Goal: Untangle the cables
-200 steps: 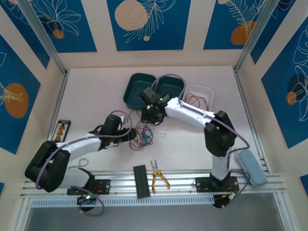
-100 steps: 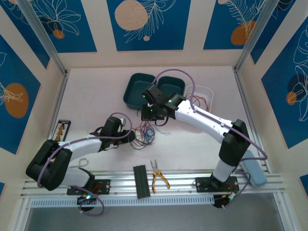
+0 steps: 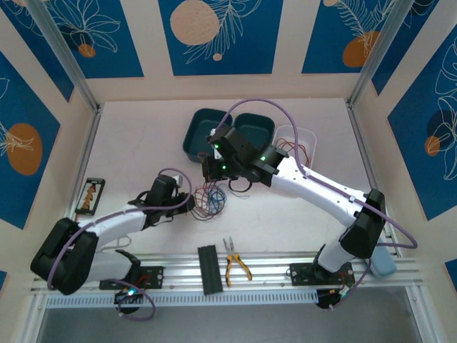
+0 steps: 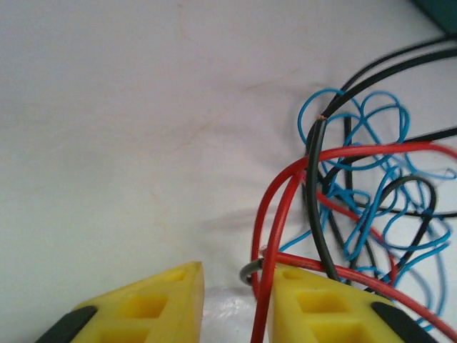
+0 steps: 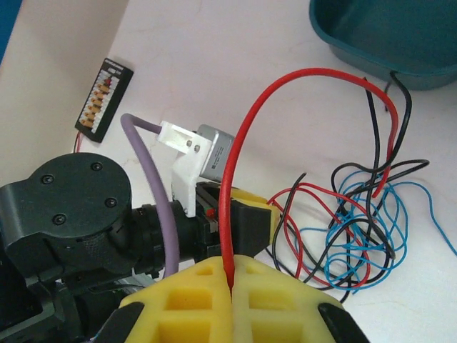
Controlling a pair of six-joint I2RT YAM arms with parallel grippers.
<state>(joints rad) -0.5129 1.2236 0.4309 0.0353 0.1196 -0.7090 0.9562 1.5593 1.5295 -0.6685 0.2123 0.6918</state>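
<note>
The cables (image 3: 211,200) lie in a loose tangle of red, blue and black near the middle of the table (image 3: 143,136), at 6 o'clock from the teal bins (image 3: 202,136). In the top view the right gripper (image 3: 210,171) hangs at the tangle's 12 o'clock, its yellow fingers (image 5: 193,286) pressed together on a red cable (image 5: 226,214) that arches up from them and drops back into the heap. The left gripper (image 4: 235,286) sits low on the table at the tangle's 9 o'clock with its fingers parted, and a red strand (image 4: 255,243) runs through the gap close against one finger, not clamped.
</note>
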